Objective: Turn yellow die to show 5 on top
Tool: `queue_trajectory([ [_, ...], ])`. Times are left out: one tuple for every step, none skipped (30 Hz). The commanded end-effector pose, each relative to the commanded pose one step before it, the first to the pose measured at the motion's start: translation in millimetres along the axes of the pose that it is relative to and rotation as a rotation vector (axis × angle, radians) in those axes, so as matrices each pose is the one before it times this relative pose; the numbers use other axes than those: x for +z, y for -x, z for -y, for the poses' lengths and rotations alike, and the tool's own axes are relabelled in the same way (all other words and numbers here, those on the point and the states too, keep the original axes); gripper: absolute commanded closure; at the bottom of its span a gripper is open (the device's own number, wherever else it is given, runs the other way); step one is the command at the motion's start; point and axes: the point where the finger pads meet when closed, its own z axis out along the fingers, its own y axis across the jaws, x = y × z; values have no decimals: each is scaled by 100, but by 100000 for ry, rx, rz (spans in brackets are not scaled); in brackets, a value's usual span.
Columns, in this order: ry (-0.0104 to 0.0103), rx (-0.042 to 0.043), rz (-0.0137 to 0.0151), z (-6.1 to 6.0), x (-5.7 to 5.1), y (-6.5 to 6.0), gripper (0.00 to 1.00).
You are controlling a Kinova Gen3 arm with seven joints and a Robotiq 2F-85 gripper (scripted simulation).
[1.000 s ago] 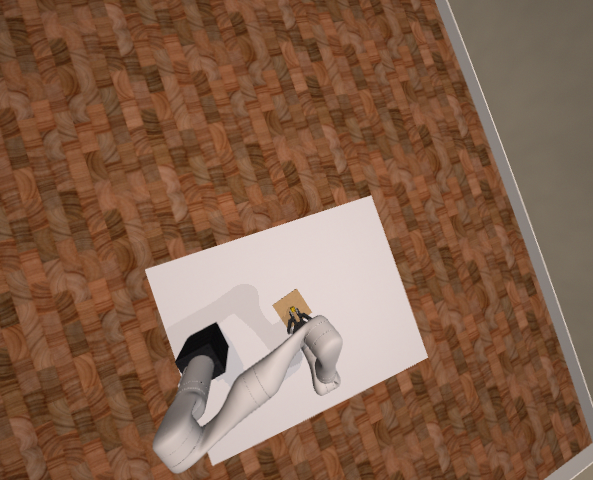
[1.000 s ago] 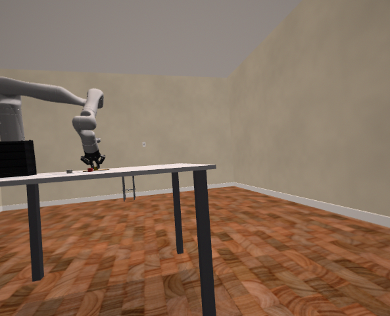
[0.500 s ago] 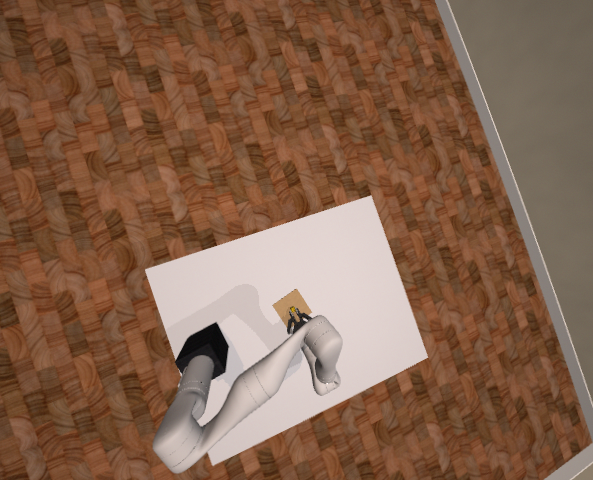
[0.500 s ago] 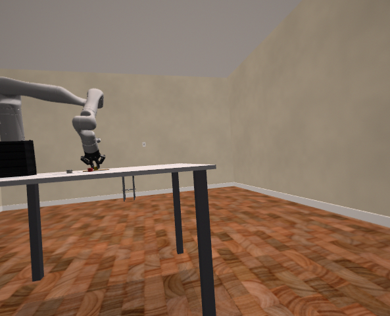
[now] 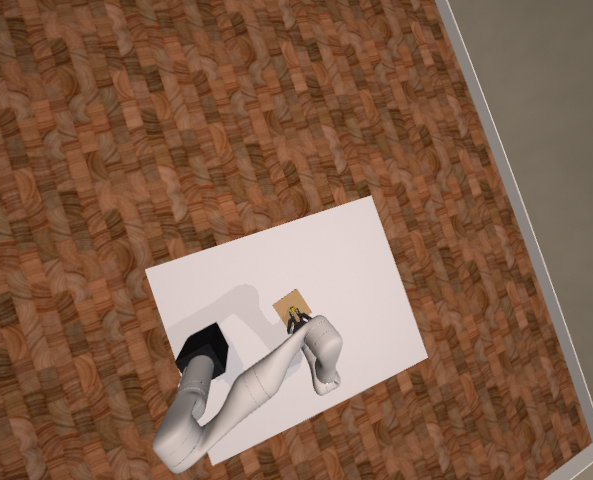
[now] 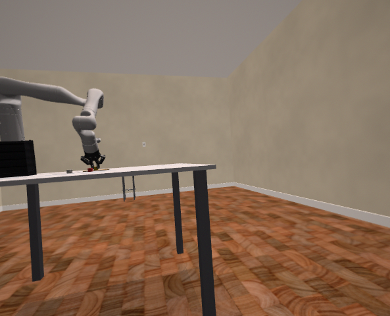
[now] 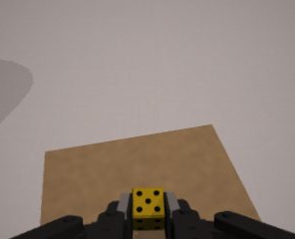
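Observation:
The yellow die (image 5: 292,309) (image 6: 95,168) (image 7: 147,205) is held between the two fingertips of my gripper (image 5: 293,311) (image 6: 95,167) (image 7: 147,207). In the wrist view a face with five pips points towards the camera, and a thin strip of another pipped face shows below it. The die is over the tan mat (image 5: 295,296) (image 6: 105,169) (image 7: 113,166), very low; whether it touches the mat I cannot tell. A red die (image 6: 90,169) is beside the fingers in the exterior view, its pips unreadable; it is hidden in the other views.
A small grey object (image 6: 69,171) is on the white table (image 5: 337,248) (image 6: 174,166) (image 7: 147,65), to the left of the mat in the exterior view. The arm's black base block (image 5: 203,346) (image 6: 14,158) is farther left. The arm covers part of the table in the top view.

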Motion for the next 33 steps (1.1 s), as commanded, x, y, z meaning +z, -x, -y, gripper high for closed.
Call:
queue_trajectory([
  [109,-105,-12,-67,-50,-48,85],
  [0,0,0,0,0,0,85],
  [0,0,0,0,0,0,85],
  [0,0,0,0,0,0,85],
  [0,0,0,0,0,0,85],
  [0,0,0,0,0,0,85],
  [0,0,0,0,0,0,85],
  [0,0,0,0,0,0,85],
  [0,0,0,0,0,0,85],
  [0,0,0,0,0,0,85],
  [0,0,0,0,0,0,85],
  [0,0,0,0,0,0,85],
  [0,0,0,0,0,0,85],
  [0,0,0,0,0,0,85],
  [0,0,0,0,0,0,85],
  [0,0,0,0,0,0,81],
  [0,0,0,0,0,0,81],
  [0,0,0,0,0,0,81],
  [0,0,0,0,0,0,77],
  [0,0,0,0,0,0,77],
  [0,0,0,0,0,0,77],
  [0,0,0,0,0,0,73],
  [0,0,0,0,0,0,73],
  [0,0,0,0,0,0,73],
  [0,0,0,0,0,0,69],
  [0,0,0,0,0,0,69],
  [0,0,0,0,0,0,69],
  [0,0,0,0,0,0,69],
  [0,0,0,0,0,0,69],
  [0,0,0,0,0,0,65],
  [0,0,0,0,0,0,65],
  [0,0,0,0,0,0,65],
  [0,0,0,0,0,0,45],
])
